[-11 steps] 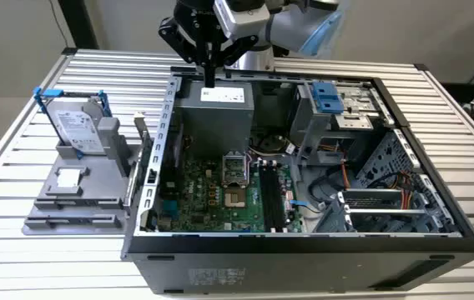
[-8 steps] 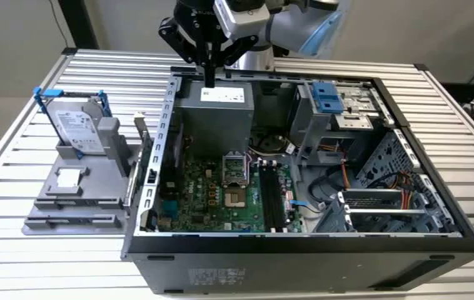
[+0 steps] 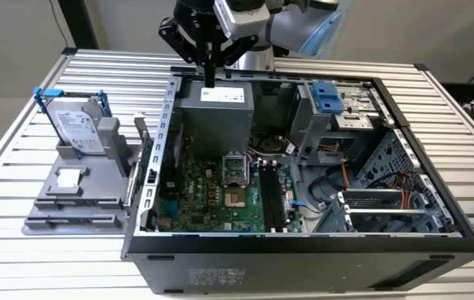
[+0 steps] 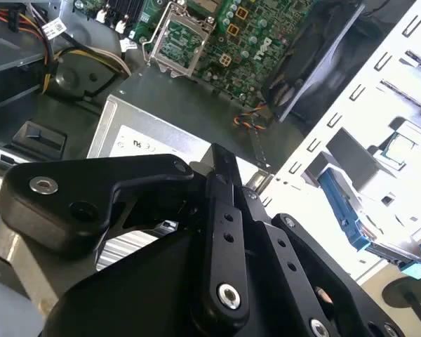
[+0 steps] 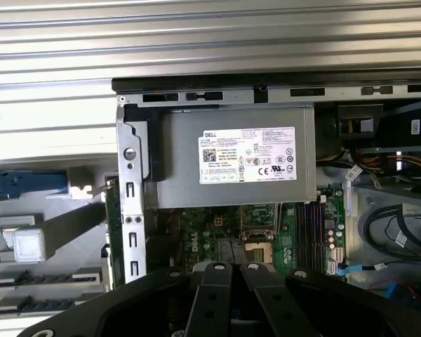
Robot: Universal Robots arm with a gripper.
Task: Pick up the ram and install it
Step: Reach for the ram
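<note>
While the black gripper (image 3: pixel 210 81) hung at twelve o'clock in the exterior view, above the rear edge of the open black computer case (image 3: pixel 304 253), its fingers (image 4: pixel 223 210) were drawn together, with nothing visible between them. Directly beneath it lay the grey metal power supply box with a white label (image 3: pixel 216 107), and in the first wrist view that box (image 5: pixel 231 151) showed its label face-on.

An expansion card, a thin green circuit board with a metal bracket, stood on its long edge in the grey plastic holder (image 3: pixel 74 200) at the case's nine o'clock. The card was just beside the case's outer wall and well apart from the gripper. In the first wrist view the card's green edge (image 5: pixel 113 225) ran alongside that perforated wall.

On the same holder, toward ten o'clock of the exterior view, the silver hard drive in a blue frame (image 3: pixel 77 128) stood upright. Inside the case the green motherboard (image 3: pixel 212 200) lay flat, with two long black memory slots (image 3: pixel 272 200) running side by side at its three o'clock edge. Holder and case rested on the slatted metal surface (image 3: pixel 20 169).
</note>
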